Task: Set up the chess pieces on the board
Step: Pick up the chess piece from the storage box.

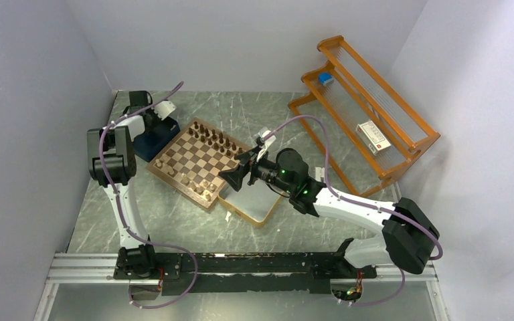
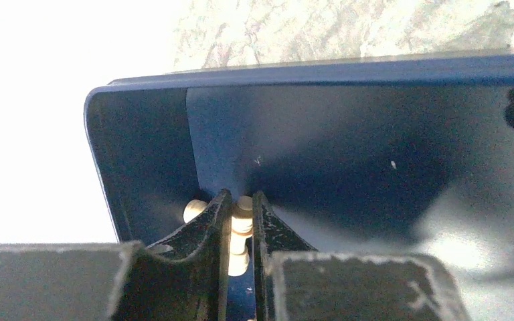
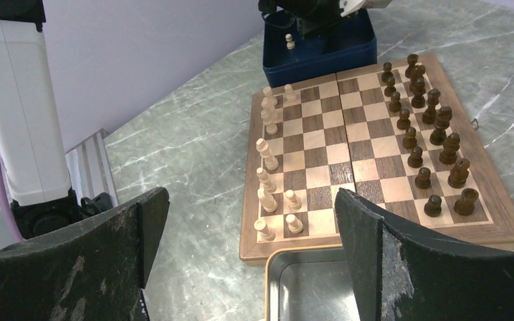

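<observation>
Between the fingers of the left hand [image 2: 241, 195] sits a pale turned chessman [image 2: 241, 226] – the scuffed black jaws are nearly together, pinching its ridged stem, probably to lift it out of the smooth navy tray [image 2: 140, 154] beneath. Just left of that hand lies another pale piece [image 2: 193, 210]. Ahead of the right hand [image 3: 251, 196], gaping wide and empty above a silver tin [image 3: 308, 281], the chequered wooden board [image 3: 321, 144] rests on the marbled counter [image 3: 187, 147] – dark men [image 3: 428, 134] in two rows, the pale side gappy.
</observation>
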Motion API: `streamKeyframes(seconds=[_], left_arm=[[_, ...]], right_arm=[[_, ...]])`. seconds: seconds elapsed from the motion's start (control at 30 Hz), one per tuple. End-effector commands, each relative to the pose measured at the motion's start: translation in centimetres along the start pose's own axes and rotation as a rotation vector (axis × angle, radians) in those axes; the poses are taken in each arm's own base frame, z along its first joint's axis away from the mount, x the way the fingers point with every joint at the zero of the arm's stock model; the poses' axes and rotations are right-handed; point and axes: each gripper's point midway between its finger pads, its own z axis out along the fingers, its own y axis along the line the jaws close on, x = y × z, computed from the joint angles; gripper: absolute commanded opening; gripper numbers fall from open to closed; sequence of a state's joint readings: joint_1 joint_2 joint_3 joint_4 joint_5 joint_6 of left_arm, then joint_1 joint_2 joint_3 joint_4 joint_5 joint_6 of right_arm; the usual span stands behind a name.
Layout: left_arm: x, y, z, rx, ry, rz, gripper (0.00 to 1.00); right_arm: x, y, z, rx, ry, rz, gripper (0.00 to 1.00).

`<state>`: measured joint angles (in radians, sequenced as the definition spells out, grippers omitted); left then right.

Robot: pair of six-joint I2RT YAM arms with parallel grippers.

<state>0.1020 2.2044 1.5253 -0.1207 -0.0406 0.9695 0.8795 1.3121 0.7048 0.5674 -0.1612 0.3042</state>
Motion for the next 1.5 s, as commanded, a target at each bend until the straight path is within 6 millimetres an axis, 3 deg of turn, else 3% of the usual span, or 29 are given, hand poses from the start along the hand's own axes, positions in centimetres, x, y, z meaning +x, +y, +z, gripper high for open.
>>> streamKeyframes(seconds=[0.0,0.2,0.3,0.4,0.57,0.87,1.03,1.27,1.47], left_arm=[[-0.4,-1.4,-0.3,0.071,0.0,-0.04,0.15],[-2.0,-2.9,-0.9,0.144,-0.033,-0.104,0.11],[-2.8,-3.7,-1.2,0.186,-0.041,-0.101,0.16],[-2.2,-3.9,-1.1,0.193,-0.005,-0.073,0.22],[-1.6,-2.4,-1.7,0.099,0.018,-0.045,0.27],[-3.0,1.1,-4.8,-0.083,-0.06,-0.286,0.25],[0.1,0.3,-5.3,-0.103,0.019,-0.394,0.3],[3.9,1.6,-5.4,-0.21,0.107,-0.459,0.34],[5.2,1.9,-4.8,-0.232,0.128,-0.475,0.37]], right_arm=[[-0.5,-0.3,0.2,0.008,-0.031,-0.013,1.0],[-1.0,-0.4,-0.3,0.018,-0.054,-0.021,1.0],[-1.1,-0.4,-0.5,0.019,-0.057,-0.022,1.0],[-1.1,-0.4,-0.6,0.02,-0.056,-0.022,1.0],[-0.9,-0.3,-0.5,0.015,-0.056,-0.012,1.0],[-1.1,-0.3,-0.4,0.017,-0.06,-0.015,1.0],[-1.6,-0.1,-0.6,0.013,-0.075,-0.016,1.0],[-2.1,-0.2,-1.2,0.023,-0.093,-0.028,1.0],[-2.3,-0.3,-1.3,0.027,-0.102,-0.032,1.0]])
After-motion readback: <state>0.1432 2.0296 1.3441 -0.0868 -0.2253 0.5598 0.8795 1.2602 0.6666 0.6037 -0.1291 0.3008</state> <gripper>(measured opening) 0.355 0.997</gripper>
